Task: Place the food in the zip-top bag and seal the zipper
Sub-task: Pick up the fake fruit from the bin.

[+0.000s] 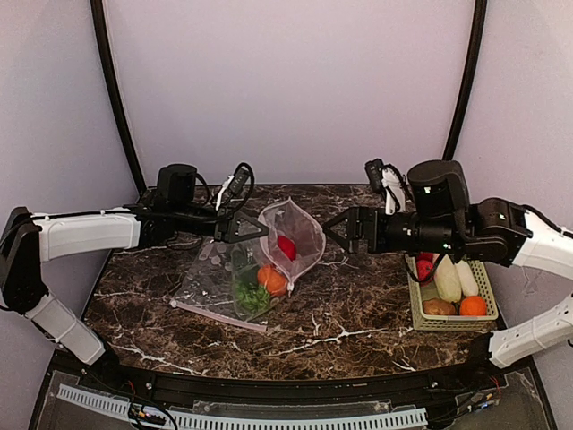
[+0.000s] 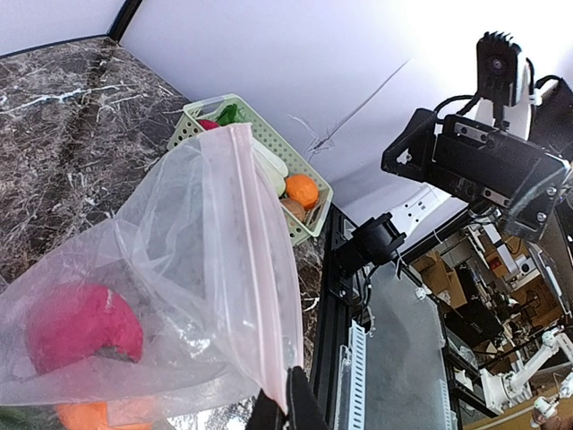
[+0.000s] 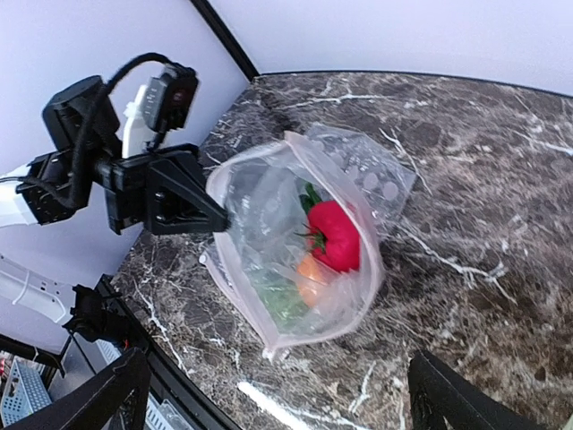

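In the middle of the frame, my left pincer point(image 1: 261, 229) is pinched on the pink strip point(image 2: 260, 278) of the bag point(image 1: 304, 237), holding its mouth up. My right pincer point(image 1: 333, 228) is wide and empty, just right of it. The bag looks soft and slippery, so I'd grab the strip.

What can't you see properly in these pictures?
Top view: the right arm covers the far end of the basket and part of a red food there.
Left wrist view: the bottom edge cuts off the left gripper pinching the zip-top bag, and the orange food.
Right wrist view: the bag's plastic blurs the leafy greens.
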Tool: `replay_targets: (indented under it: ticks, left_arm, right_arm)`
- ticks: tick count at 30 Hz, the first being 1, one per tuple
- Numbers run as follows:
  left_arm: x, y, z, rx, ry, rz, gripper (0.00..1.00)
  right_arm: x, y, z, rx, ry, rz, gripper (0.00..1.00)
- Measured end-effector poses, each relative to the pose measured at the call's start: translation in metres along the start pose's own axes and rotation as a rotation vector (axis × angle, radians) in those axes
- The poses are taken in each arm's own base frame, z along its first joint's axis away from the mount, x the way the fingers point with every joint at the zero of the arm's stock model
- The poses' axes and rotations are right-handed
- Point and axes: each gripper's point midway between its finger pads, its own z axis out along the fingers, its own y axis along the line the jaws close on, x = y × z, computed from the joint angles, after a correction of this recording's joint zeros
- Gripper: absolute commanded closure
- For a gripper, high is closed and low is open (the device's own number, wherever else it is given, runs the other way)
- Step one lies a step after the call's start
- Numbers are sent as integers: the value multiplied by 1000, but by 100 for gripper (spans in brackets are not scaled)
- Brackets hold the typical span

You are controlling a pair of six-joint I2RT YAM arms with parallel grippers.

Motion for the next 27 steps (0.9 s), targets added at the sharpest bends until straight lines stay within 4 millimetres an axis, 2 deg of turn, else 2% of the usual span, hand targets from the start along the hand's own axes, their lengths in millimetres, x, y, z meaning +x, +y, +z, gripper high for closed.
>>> replay_targets:
  ticks: [3, 9, 13, 21, 27]
  left_arm:
    - [-1, 2, 0, -11, -4, 8, 99]
    - [0, 5, 0, -25, -3, 12, 99]
    - [1, 6, 0, -29, 1, 10, 99]
    - [1, 7, 0, -37, -1, 18, 99]
    - [1, 7, 0, -38, 0, 17, 99]
  right_arm:
    - [15, -31, -9, 88, 26, 45, 3]
    - [56, -127, -19, 368, 115, 206, 9]
    - [83, -184, -40, 537, 154, 336, 14]
    - [117, -253, -75, 709, 141, 554, 24]
    - [118, -279, -83, 750, 122, 623, 31]
